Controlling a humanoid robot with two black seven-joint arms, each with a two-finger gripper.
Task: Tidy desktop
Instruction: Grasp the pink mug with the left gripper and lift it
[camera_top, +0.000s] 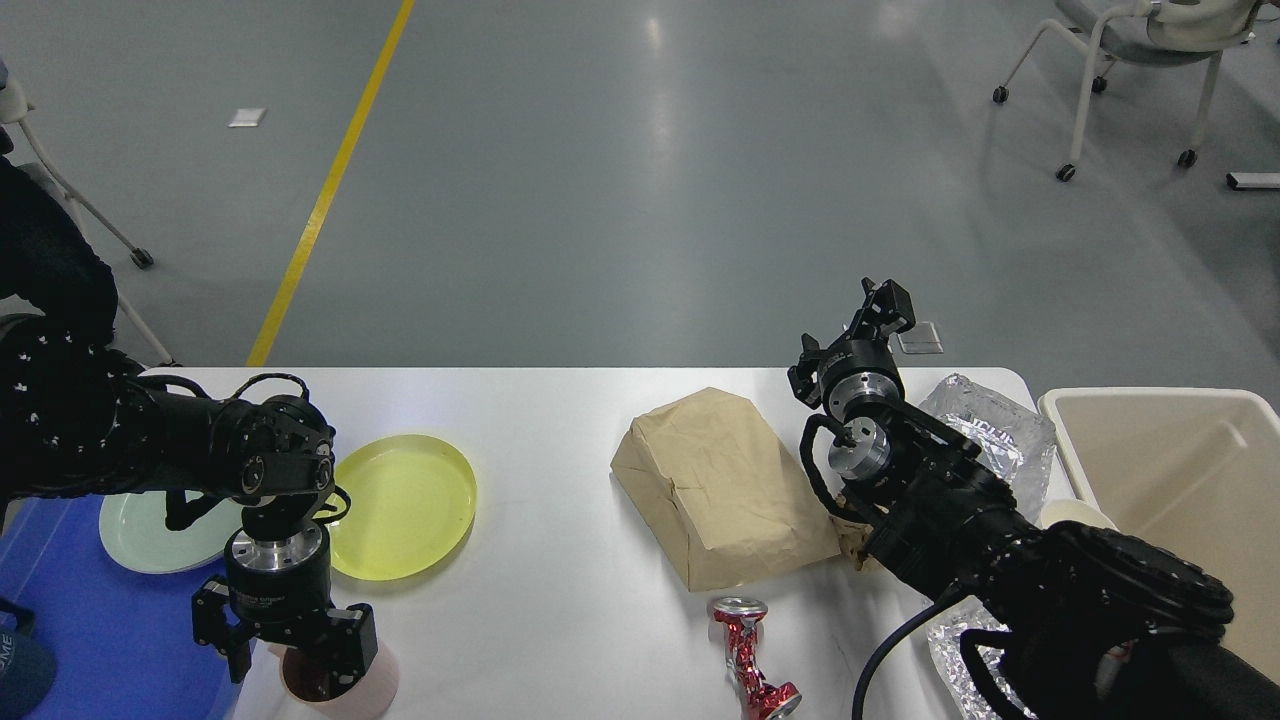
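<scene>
While the desktop (560, 600) fills the lower half of the head view, its far edge runs across the middle of the frame and its far right corner is rounded. Left gripper (300, 668): pointed down at the near edge, left of centre, fingers set around the rim of a pink cup (365, 690); whether they press on it I cannot tell. Right gripper (885, 305): raised beyond the far edge near the far right corner, its fingers wide open.

A yellow plate (410, 505) lies on the left part of the desktop. A pale green plate (145, 535) sits at the left edge, partly over a blue tray (110, 620). A brown paper bag (715, 485) lies crumpled near centre right. A crushed red can (745, 655) lies at the near edge, just in front of the bag. Crumpled foil (1000, 430) rests at the far right corner, behind the right arm. A beige bin (1180, 460) stands just beside the right edge.
</scene>
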